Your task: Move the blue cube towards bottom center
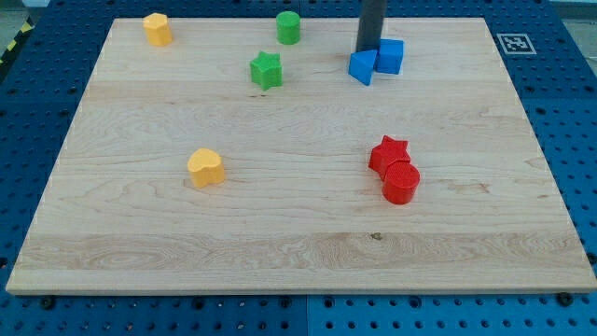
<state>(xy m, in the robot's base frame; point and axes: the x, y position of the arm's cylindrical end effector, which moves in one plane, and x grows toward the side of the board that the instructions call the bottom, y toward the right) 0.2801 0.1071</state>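
1. Our rod has no jaws and holds nothing; my tip stands just behind two blue blocks.
2. The blue cube sits near the view's top, touching a blue wedge-like block.
3. We judge that placement suits pushing the cube down the wooden board.

Pale wooden board bearing two blue blocks, two green, two yellow, two red.
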